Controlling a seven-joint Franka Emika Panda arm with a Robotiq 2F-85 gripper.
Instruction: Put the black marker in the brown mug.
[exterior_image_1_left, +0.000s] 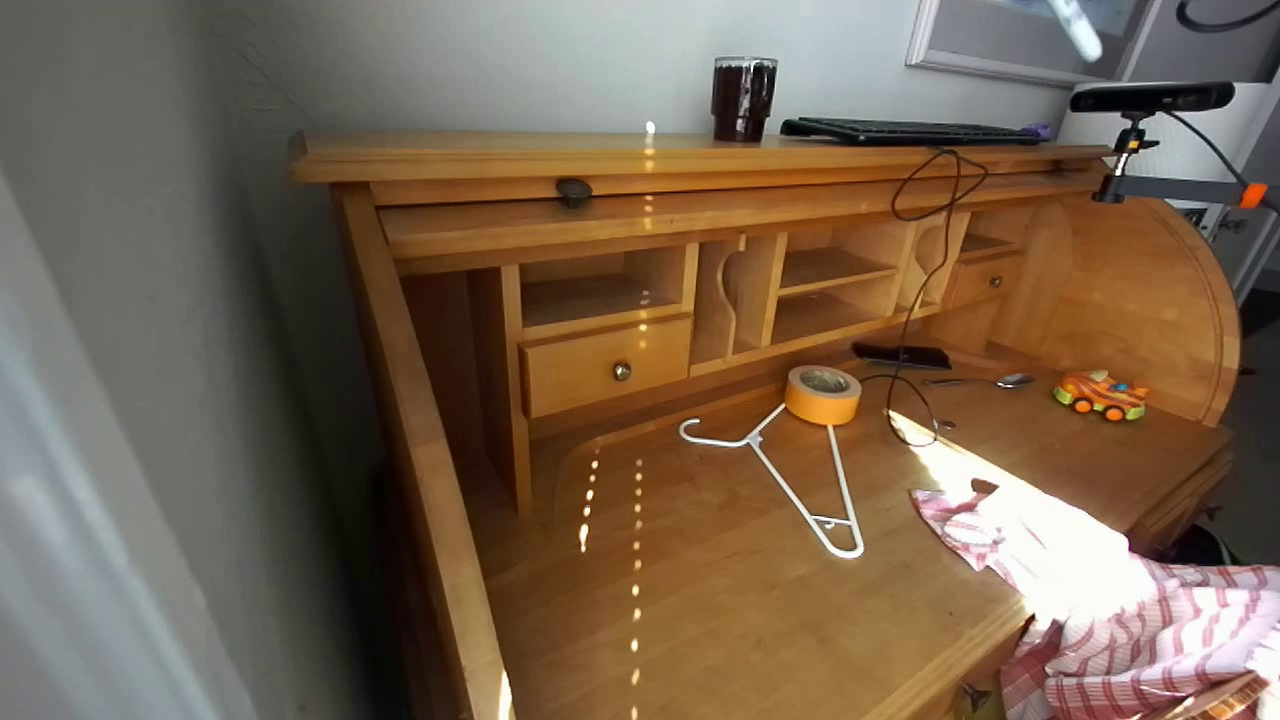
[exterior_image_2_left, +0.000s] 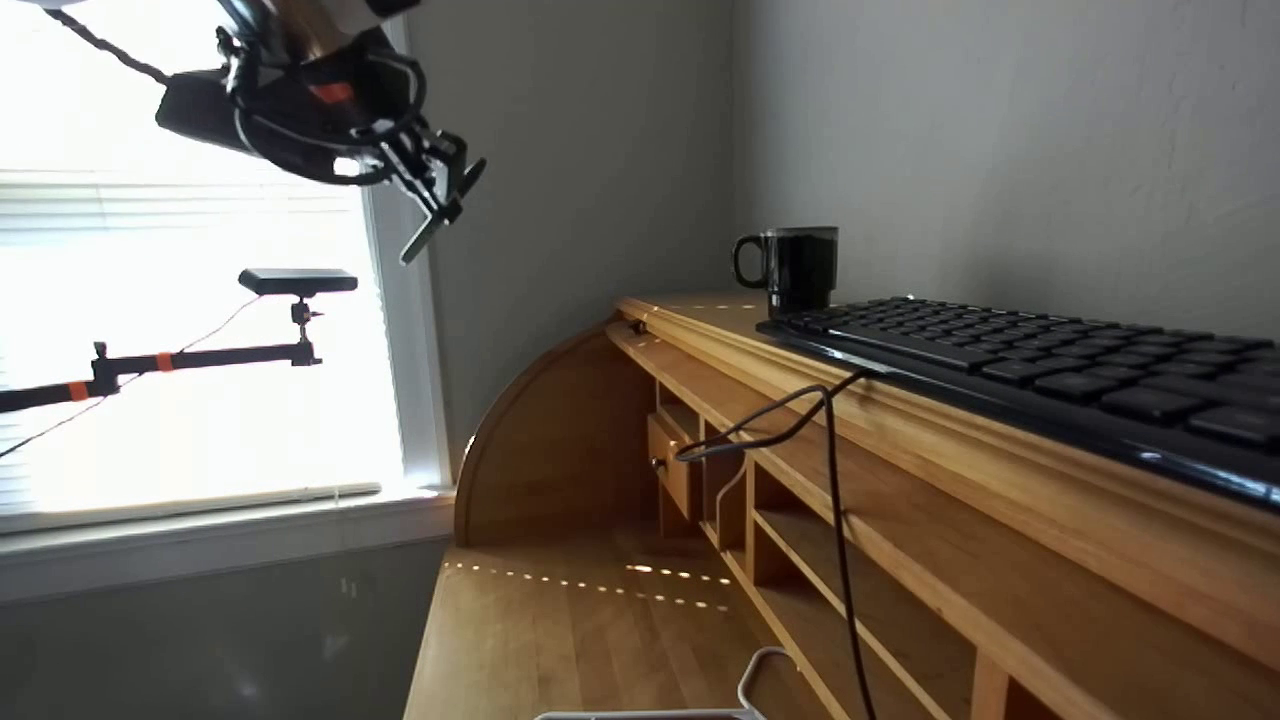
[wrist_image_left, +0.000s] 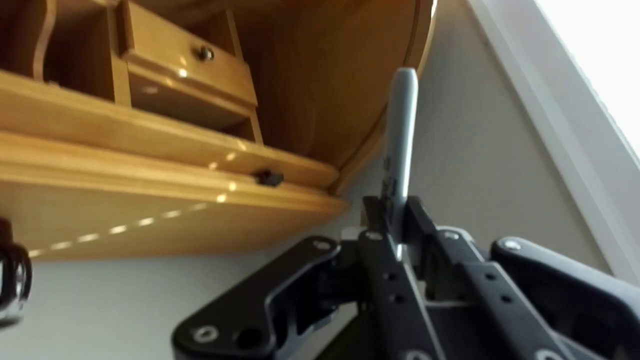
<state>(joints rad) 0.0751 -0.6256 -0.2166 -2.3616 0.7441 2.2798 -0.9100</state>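
Below the gripper (wrist_image_left: 395, 214) spreads the wooden roll-top desk (exterior_image_1_left: 710, 615), its work surface the lower level and its flat top a high shelf off to the gripper's side. On that top, well apart from the gripper, lies the black computer keyboard (exterior_image_2_left: 1060, 378), perhaps stowed there out of the way. Far beneath the gripper's level rests the white coat hanger (exterior_image_1_left: 846, 490). The brown mug (exterior_image_1_left: 743, 100) stands upright just beside the keyboard and well to the side of the gripper, placed, I take it, to receive something from above. The orange tape roll (exterior_image_1_left: 822, 405), low like the hanger, seems to sit on one corner of it. Smallest, the black marker (wrist_image_left: 400, 135) is right at the gripper, which is drawn in tight on it, pinching it partway along and leaving a long end projecting, grey where the light catches it. That hold probably serves the task: the free end could enter the mug before the gripper meets the rim. In an exterior view the marker (exterior_image_2_left: 422, 238) slants, so it likely needs standing straighter over the mug before release.
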